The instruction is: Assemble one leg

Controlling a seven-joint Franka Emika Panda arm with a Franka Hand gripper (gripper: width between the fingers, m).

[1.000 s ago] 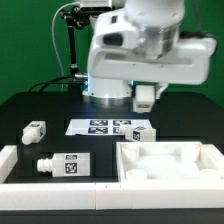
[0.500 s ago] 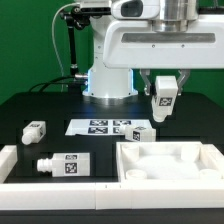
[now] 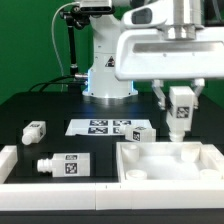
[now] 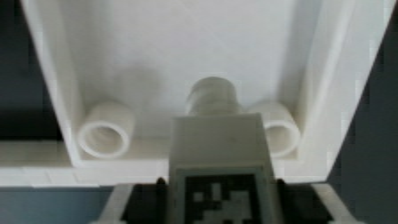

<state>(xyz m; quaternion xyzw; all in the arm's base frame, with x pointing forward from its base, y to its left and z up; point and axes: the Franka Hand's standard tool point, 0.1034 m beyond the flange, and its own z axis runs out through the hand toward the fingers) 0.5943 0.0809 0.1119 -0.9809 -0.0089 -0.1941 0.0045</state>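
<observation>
My gripper (image 3: 180, 104) is shut on a white block-shaped leg (image 3: 180, 112) with a black-and-white tag, held upright above the white tray-like panel (image 3: 170, 163) at the exterior view's right. In the wrist view the leg (image 4: 222, 160) points down at the panel's inside (image 4: 196, 50), its peg between two round sockets (image 4: 107, 135). Three more tagged legs lie on the table: one on the left (image 3: 35, 129), one in front (image 3: 65, 164), one by the marker board (image 3: 138, 133).
The marker board (image 3: 100, 127) lies in the table's middle. A white raised rim (image 3: 15, 160) runs along the front and left. The robot's base (image 3: 108, 75) stands behind, with a black cable post (image 3: 70, 45) to its left.
The gripper with the leg has moved toward the exterior view's right and down, from beside the robot base to above the panel. The other parts have not moved.
</observation>
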